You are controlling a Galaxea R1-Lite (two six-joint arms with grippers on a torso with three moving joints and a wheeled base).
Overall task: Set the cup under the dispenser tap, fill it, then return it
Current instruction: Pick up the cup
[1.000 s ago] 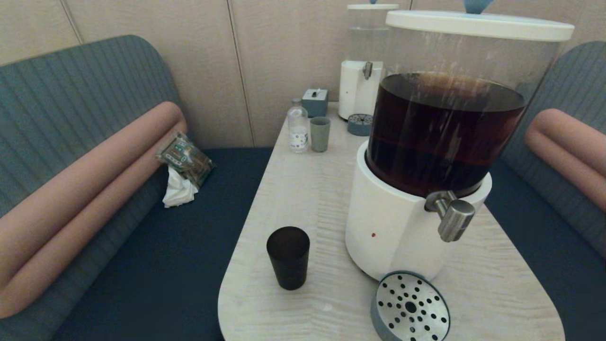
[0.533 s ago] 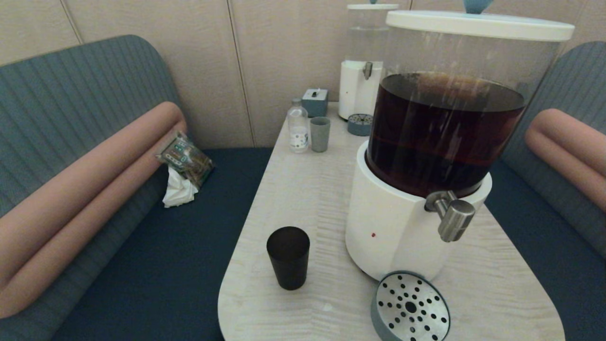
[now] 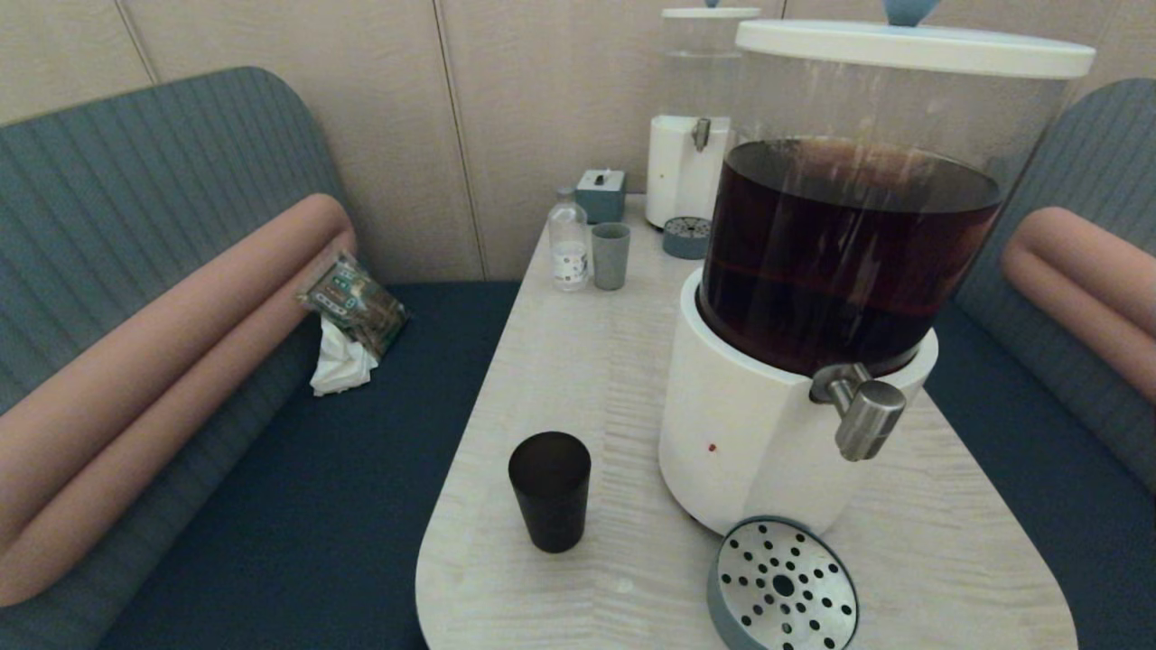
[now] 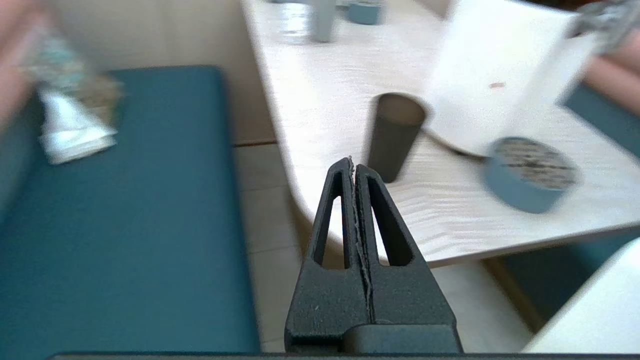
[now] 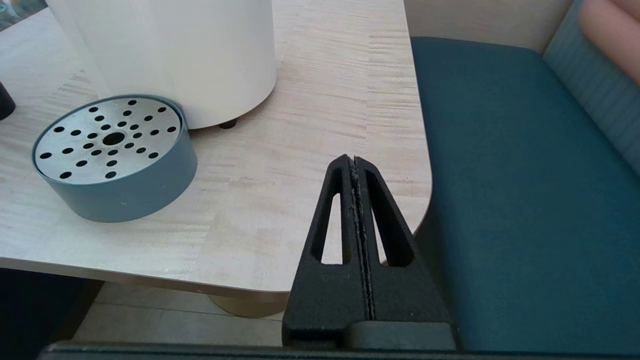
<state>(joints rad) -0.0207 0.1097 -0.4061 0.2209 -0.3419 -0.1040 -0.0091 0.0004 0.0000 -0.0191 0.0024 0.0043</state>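
The black cup (image 3: 550,490) stands upright on the light wooden table (image 3: 596,379), left of the big dispenser (image 3: 813,298) of dark brown liquid. The steel dispenser tap (image 3: 858,411) juts from the white base above a round perforated drip tray (image 3: 782,584). Neither arm shows in the head view. My left gripper (image 4: 354,167) is shut and empty, off the table's near left edge, with the cup (image 4: 392,135) ahead of it. My right gripper (image 5: 354,162) is shut and empty near the table's front right corner, with the drip tray (image 5: 112,155) off to its side.
At the table's far end stand a small clear bottle (image 3: 568,242), a grey-green cup (image 3: 610,255), a small grey box (image 3: 601,194) and a smaller clear-liquid dispenser (image 3: 691,153). Blue benches flank the table; a snack packet (image 3: 354,302) and tissue lie on the left bench.
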